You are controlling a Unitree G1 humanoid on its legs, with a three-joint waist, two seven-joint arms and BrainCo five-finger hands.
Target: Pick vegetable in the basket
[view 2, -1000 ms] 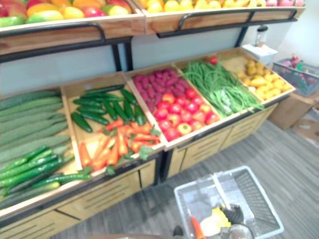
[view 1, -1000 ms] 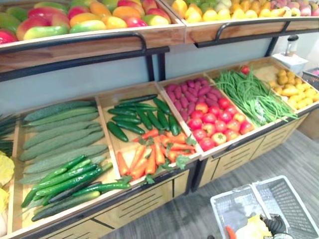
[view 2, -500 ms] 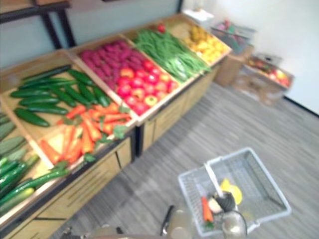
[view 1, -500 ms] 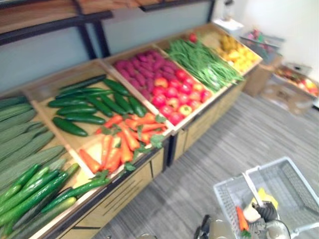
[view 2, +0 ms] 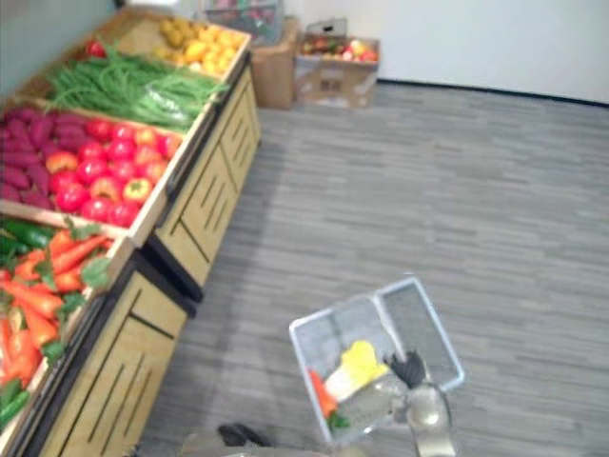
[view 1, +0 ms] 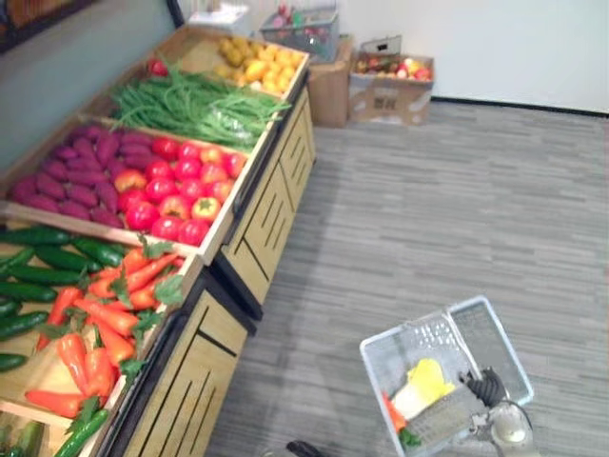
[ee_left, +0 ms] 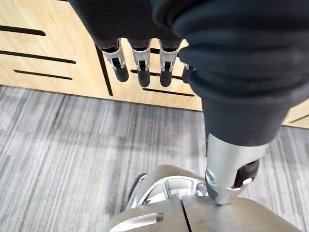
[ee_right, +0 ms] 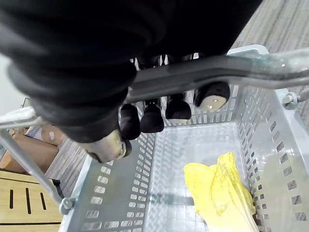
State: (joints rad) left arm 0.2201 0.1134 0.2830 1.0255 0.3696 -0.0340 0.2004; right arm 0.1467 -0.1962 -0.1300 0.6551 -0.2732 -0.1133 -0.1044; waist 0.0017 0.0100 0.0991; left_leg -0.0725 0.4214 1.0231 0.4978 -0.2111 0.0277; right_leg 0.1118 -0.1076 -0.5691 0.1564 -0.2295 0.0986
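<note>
Basket [view 1: 490, 341] hangs from my right robot hand [ee_right: 152, 119], whose fingers curl round its handle [ee_right: 217, 67], over the grey floor [view 1: 428, 190]. Inside lie a yellow vegetable [ee_right: 217, 191] and a carrot [view 1: 392, 413]. My left robot hand [ee_left: 140, 67] hangs with relaxed, empty fingers beside the wooden stand [ee_left: 48, 48].

wooden shelf [view 1: 271, 205]: tomatoes [view 1: 176, 186] mid-run, carrots [view 1: 105, 314] just nearer than tomatoes, green beans [view 1: 190, 103] just beyond tomatoes. grey floor [view 1: 447, 200]: cardboard boxes [view 1: 385, 81] well beyond tomatoes.
</note>
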